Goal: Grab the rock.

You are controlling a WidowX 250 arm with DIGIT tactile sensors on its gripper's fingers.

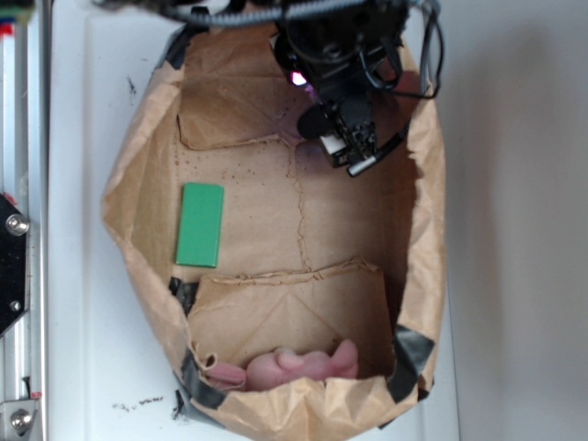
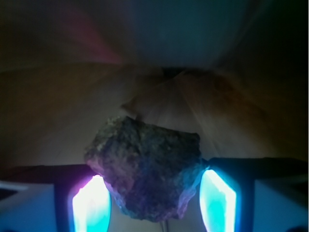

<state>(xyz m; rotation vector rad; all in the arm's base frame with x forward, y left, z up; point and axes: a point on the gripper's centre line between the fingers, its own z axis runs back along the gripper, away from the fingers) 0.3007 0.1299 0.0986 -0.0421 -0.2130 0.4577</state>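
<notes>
The rock [image 2: 147, 169] is a rough, dark, speckled lump that fills the middle of the wrist view. It sits between my gripper's [image 2: 154, 203] two glowing pads [image 2: 91, 205], and its widest part touches the top of each pad. Lower down the rock tapers, leaving thin gaps beside it. In the exterior view my gripper [image 1: 333, 129] hangs at the upper right of the paper-lined box [image 1: 138, 156]. The rock [image 1: 310, 122] shows there only as a dark blob against the gripper's left side.
A flat green block [image 1: 200, 224] lies at the left of the box floor. A pink soft lump [image 1: 294, 367] rests against the near wall. Crumpled brown paper walls with black tape ring the floor. A metal rail [image 1: 14, 276] runs along the far left.
</notes>
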